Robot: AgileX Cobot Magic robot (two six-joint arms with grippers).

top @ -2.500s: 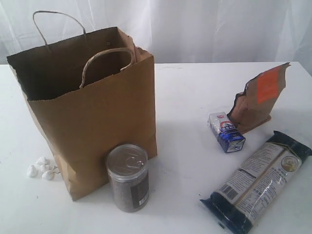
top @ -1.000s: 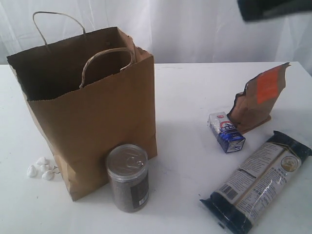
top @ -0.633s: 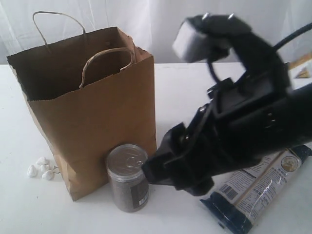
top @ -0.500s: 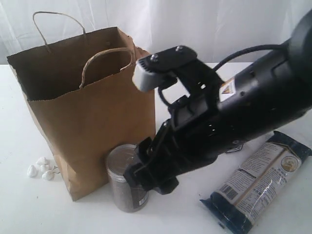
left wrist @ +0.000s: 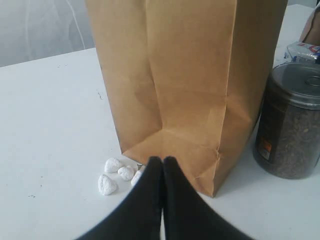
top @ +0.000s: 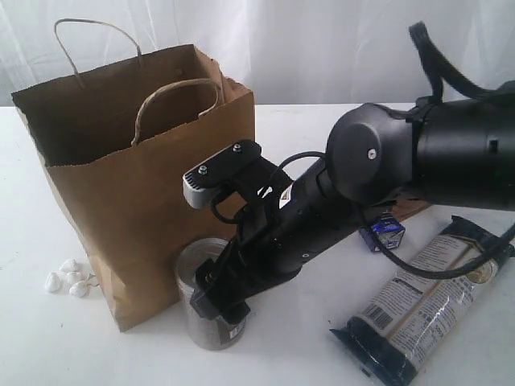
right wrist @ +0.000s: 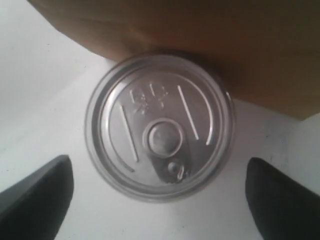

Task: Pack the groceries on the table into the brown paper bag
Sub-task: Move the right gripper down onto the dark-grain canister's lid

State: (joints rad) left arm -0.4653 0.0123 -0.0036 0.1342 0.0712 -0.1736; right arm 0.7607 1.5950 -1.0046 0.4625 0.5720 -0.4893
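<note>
The brown paper bag point(top: 153, 185) stands upright and open on the white table point(top: 306, 137). The silver pull-tab can point(top: 208, 330) stands against the bag's front corner. My right gripper point(top: 211, 304) hangs just above the can. In the right wrist view it point(right wrist: 160, 200) is open, its fingertips point(right wrist: 35, 195) straddling the lid point(right wrist: 159, 132) without touching. The long dark-blue packet point(top: 426, 297) lies at the front right. Part of the blue-white carton point(top: 388, 231) shows under the arm, which hides the pouch. My left gripper point(left wrist: 161, 167) is shut and empty, low by the bag's base point(left wrist: 185, 150). Jar and bottle are out of view.
Several small white pebble-like lumps point(top: 68, 276) lie left of the bag's base, just ahead of the left fingertips point(left wrist: 117, 172). The right arm point(top: 418, 161) spans the right half of the table. A white curtain hangs behind.
The right arm swung in from the upper right, crossed the table and came down over the can. The bag and the groceries have not moved.
</note>
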